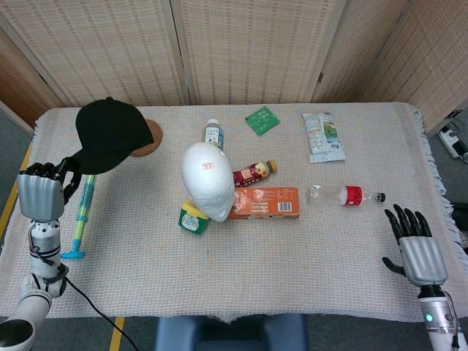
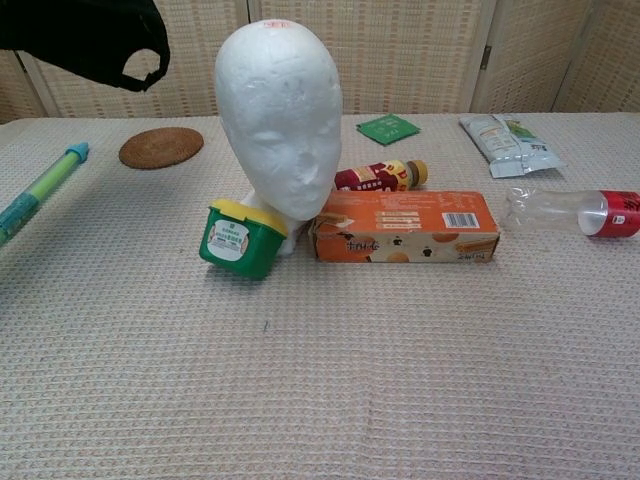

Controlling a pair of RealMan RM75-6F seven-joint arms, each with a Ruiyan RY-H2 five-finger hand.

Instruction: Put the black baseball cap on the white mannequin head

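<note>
At the far left the robot's left hand (image 1: 42,196), silver-backed with dark fingers curled in, grips the rim of the black fabric baseball cap (image 1: 110,135) and holds it up off the table — dome uppermost, well to the left of the mannequin. From the chest view the cap (image 2: 88,38) hangs high in the top left corner, matte and slightly floppy, with the small arched opening of its back strap showing at the lower edge. Below it lie a green and blue plastic water squirter (image 1: 82,201) and a round woven rattan coaster (image 2: 161,147). In the middle stands the white foam mannequin head (image 2: 279,120), upright and bare, a small green tub with a yellow lid (image 2: 238,238) touching its base, an orange cardboard box (image 2: 405,226) just beside it. At the far right the right hand (image 1: 414,245) hovers near the table's front corner — fingers spread, holding nothing.
</note>
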